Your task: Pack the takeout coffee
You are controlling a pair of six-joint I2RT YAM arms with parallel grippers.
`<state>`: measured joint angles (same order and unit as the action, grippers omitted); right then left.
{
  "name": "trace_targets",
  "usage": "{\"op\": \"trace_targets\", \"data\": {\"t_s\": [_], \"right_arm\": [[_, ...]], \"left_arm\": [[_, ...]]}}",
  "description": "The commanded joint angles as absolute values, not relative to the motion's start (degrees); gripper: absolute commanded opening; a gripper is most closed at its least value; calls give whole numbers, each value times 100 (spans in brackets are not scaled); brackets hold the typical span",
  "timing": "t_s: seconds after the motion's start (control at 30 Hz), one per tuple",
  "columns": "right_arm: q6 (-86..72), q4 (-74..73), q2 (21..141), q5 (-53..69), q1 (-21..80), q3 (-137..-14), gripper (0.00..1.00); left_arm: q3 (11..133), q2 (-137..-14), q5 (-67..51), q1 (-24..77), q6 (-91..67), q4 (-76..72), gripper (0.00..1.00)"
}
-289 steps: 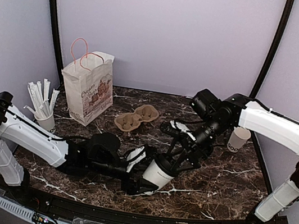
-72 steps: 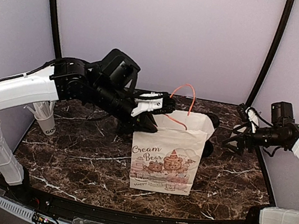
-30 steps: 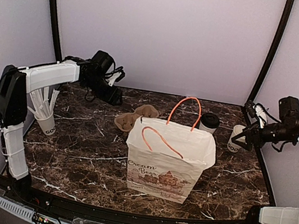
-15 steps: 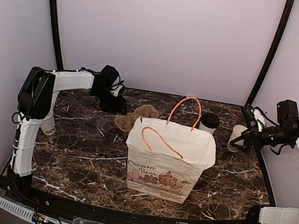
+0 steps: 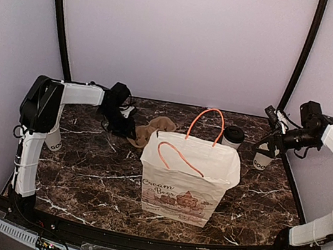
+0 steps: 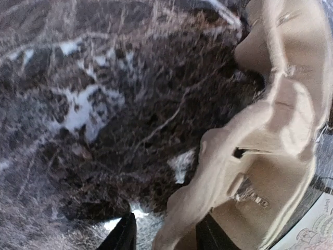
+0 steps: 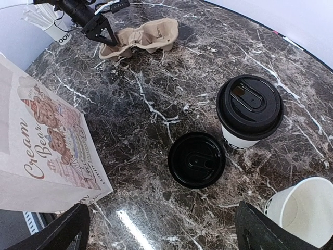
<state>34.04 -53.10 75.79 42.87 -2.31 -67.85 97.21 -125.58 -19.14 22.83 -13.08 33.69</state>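
Takeout coffee (image 7: 250,107) stood on the table, outside the bag

It was a small white paper cup, narrower toward the bottom, closed by a round black plastic lid; the lid had a raised rim and a small drinking hole near one edge; the cup stood upright on the dark marble table (image 5: 83,169). Its place was at the far right of the table, just behind the right rear corner of the paper bag (image 5: 186,179); a loose black lid (image 7: 196,159) lay flat just beside it, apart from it; an open white cup (image 7: 307,208) stood near on the other side.

The right gripper (image 7: 158,221) hung above these things with its jaws spread wide and nothing between them; it touched neither the coffee nor the loose lid.

The left gripper (image 6: 166,235) was at the far left part of the table, at the brown pulp cup carrier (image 6: 270,135); its fingers (image 6: 122,237) stood on both sides of the carrier's edge; a thin strip of table showed between one finger and the edge, so the jaws were parted and not clamped on it.

The bag stood upright with its mouth open and its orange handles (image 5: 209,116) raised.
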Motion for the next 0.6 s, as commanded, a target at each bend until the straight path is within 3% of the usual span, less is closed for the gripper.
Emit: {"op": "trace_targets", "data": {"t_s": [0.0,0.27,0.57], "right_arm": [[3502,-5251,7651,4667,-249,-6941,99],[3489,-5158,7531,4559,-248,-6855,99],[3489,-5034,7558,4425,-247,-6721,99]], "left_arm": [[9441,-12232,-1944,2356,-1031,3818,38],[8485,-11175,-1542,2408,-721,4222,30],[6519,-9821,-1435,2408,-663,4378,22]]}}
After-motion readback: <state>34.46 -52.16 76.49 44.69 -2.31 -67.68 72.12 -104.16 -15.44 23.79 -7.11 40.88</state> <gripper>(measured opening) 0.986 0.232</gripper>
